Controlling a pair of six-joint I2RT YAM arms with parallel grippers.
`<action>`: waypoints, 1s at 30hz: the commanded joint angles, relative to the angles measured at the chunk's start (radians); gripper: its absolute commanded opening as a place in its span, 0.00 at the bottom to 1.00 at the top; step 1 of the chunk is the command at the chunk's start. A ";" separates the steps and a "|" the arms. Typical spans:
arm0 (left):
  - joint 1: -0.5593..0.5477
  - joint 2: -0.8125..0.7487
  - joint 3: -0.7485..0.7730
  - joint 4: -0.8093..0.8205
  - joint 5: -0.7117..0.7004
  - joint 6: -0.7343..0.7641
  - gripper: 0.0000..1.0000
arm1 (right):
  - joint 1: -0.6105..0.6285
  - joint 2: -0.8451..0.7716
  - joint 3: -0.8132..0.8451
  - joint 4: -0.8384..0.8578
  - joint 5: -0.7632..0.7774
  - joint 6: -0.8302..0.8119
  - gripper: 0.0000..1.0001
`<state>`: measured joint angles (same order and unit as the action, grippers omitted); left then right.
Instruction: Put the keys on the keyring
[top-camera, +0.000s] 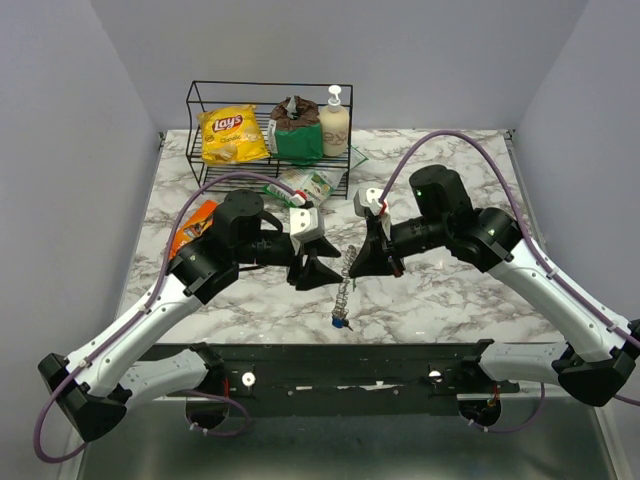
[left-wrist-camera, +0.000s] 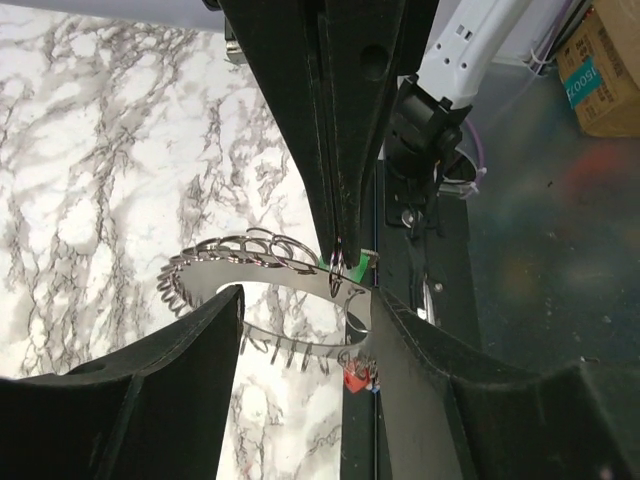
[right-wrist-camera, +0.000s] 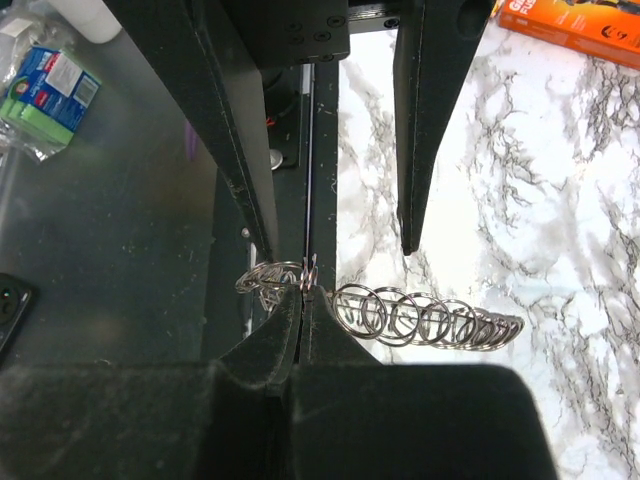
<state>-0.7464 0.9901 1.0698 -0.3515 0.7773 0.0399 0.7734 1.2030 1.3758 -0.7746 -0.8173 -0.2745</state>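
Both hands meet over the marbled desk (top-camera: 470, 290) at centre frame in the top view. The right hand (top-camera: 374, 262) is pinched fully closed. In the left wrist view its tip seems to clamp the green key (left-wrist-camera: 362, 259) right against the keyring (top-camera: 346, 284). The left hand (top-camera: 316, 270) is spread wide and grips nothing, with the coil passing between its fingers. The keyring dangles at lower centre, and a red key (left-wrist-camera: 352, 381) and a blue key (top-camera: 342, 322) are apparently on it already. The green key looks to be the one in hand. Next, the left hand likely must steady the coil's end while the right works the key on.
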 joint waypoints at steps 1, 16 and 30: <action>-0.002 0.019 0.032 -0.061 0.048 0.034 0.60 | 0.006 -0.013 0.026 -0.022 0.003 -0.020 0.01; -0.002 0.056 0.025 -0.006 0.099 0.012 0.51 | 0.006 -0.006 0.003 0.000 -0.002 -0.015 0.01; -0.002 0.068 0.001 0.029 0.112 -0.008 0.29 | 0.006 -0.005 -0.017 0.020 -0.003 -0.008 0.01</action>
<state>-0.7467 1.0492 1.0691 -0.3283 0.8532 0.0341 0.7731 1.2045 1.3708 -0.7872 -0.8158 -0.2863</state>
